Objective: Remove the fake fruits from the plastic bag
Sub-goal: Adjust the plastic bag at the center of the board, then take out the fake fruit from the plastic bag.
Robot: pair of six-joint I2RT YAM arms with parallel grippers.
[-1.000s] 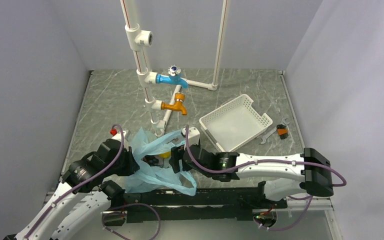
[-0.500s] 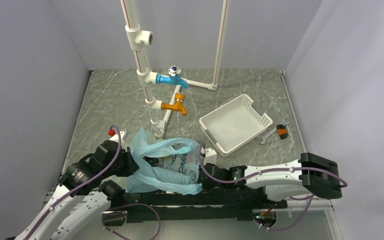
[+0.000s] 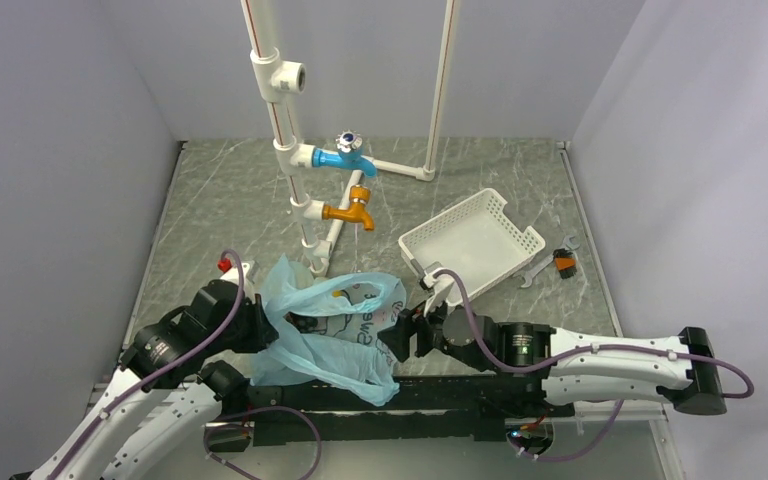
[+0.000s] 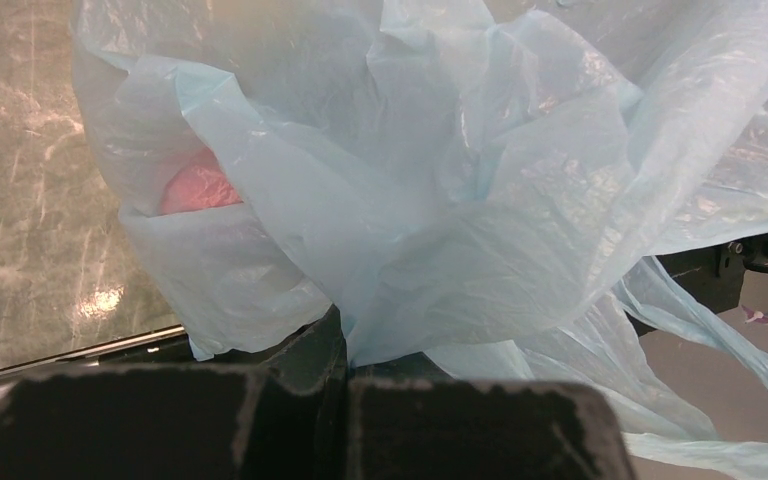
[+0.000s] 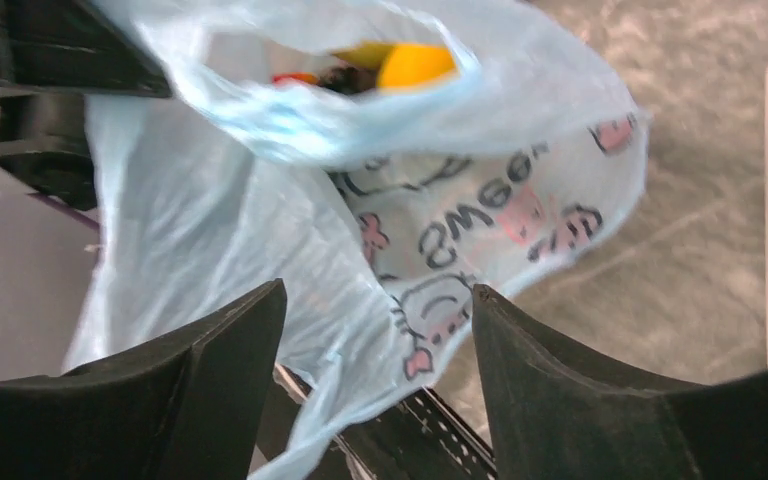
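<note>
The light-blue plastic bag [image 3: 335, 330] lies at the near edge between the arms, its mouth open upward. My left gripper [image 3: 260, 325] is shut on a fold of the bag [image 4: 440, 240] at its left side. A red-orange fruit [image 4: 198, 188] shows through the film. My right gripper [image 3: 402, 335] is open and empty, just right of the bag's printed side [image 5: 460, 225]. In the right wrist view an orange-yellow fruit [image 5: 415, 65] and dark grapes [image 5: 348, 78] show inside the bag's mouth. The pale yellow fruit shows beside them.
A white slotted basket [image 3: 470, 247] stands right of centre. A white pipe stand with a blue tap [image 3: 345, 155] and an orange tap [image 3: 350, 210] rises behind the bag. A wrench and a small orange fitting [image 3: 564, 262] lie at the right.
My right gripper has pulled out of the bag and swung to its right side. The bag's printed side has come into view. The left gripper has kept its hold.
</note>
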